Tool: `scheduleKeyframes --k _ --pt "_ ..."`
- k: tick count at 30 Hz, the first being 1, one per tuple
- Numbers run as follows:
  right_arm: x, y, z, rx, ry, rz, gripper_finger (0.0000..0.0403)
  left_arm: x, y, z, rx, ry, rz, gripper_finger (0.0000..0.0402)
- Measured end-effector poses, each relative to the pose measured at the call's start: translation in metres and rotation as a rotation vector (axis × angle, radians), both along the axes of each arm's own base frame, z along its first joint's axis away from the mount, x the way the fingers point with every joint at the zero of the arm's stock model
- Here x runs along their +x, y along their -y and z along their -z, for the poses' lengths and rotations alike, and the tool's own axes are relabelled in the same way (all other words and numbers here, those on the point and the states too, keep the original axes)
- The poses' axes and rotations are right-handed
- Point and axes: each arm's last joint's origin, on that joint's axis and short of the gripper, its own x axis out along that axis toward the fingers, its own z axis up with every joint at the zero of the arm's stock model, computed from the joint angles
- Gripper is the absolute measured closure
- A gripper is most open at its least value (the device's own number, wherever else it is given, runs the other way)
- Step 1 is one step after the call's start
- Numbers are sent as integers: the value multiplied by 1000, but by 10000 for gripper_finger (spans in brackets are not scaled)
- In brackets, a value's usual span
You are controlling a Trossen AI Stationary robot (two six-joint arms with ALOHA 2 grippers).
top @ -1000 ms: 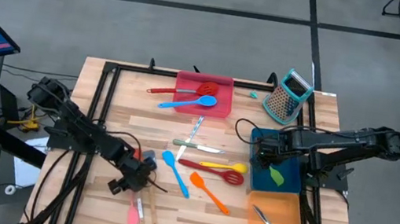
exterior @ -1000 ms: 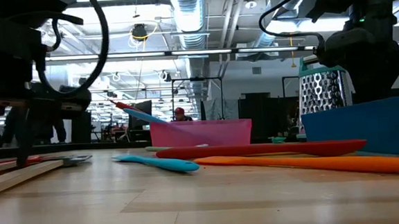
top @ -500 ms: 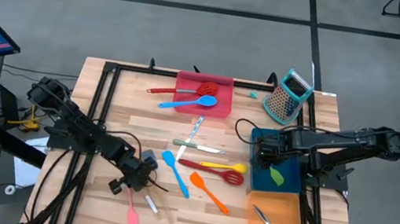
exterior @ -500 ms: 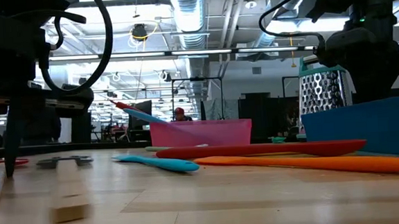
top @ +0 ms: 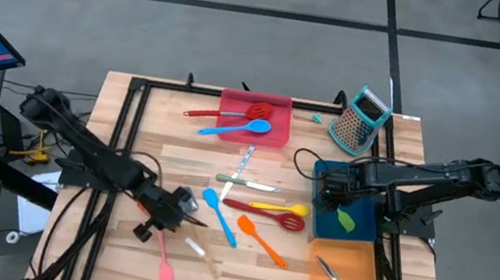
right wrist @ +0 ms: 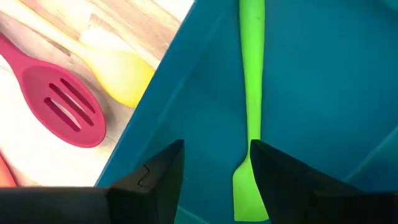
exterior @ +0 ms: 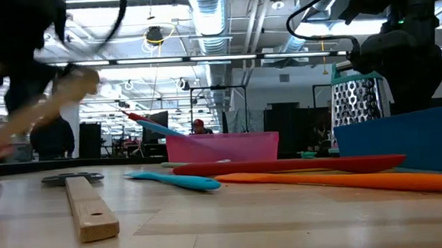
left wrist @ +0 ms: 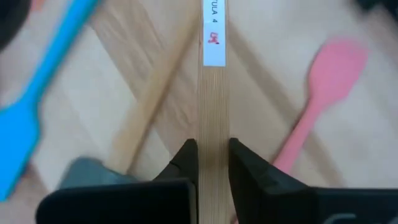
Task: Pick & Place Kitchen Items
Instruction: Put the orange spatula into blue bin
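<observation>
While clamped on wooden spatula handle [left wrist: 212, 93], left gripper [left wrist: 212, 163] needed steady level lift; right gripper [right wrist: 214, 163] open above green spatula [right wrist: 250, 93].

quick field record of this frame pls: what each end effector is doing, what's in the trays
left end effector: shut on wooden spatula, lifted near table's front left
right end effector: open, over blue tray
blue tray: green spatula
red tray: red and blue utensils, handles overhanging
orange tray: one utensil
loose nearby: pink spatula
</observation>
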Motion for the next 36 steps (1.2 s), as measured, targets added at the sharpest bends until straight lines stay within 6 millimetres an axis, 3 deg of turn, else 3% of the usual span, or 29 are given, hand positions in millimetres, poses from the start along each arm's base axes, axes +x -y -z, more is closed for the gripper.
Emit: scheduleKeyframes --k 7,16,27,36 --pt "12 -1 -17 -3 99 -47 225 -11 -15 -42 -103 186 -215 364" --pt "42 3 -56 -59 398 -194 220 -12 -50 -81 -213 458 -533 362" --pt "72 10 -95 -228 796 -319 222 -2 -77 -105 -303 696 -700 362" --pt "84 24 -121 -479 1048 -398 156 3 -88 -122 -430 850 -750 358"
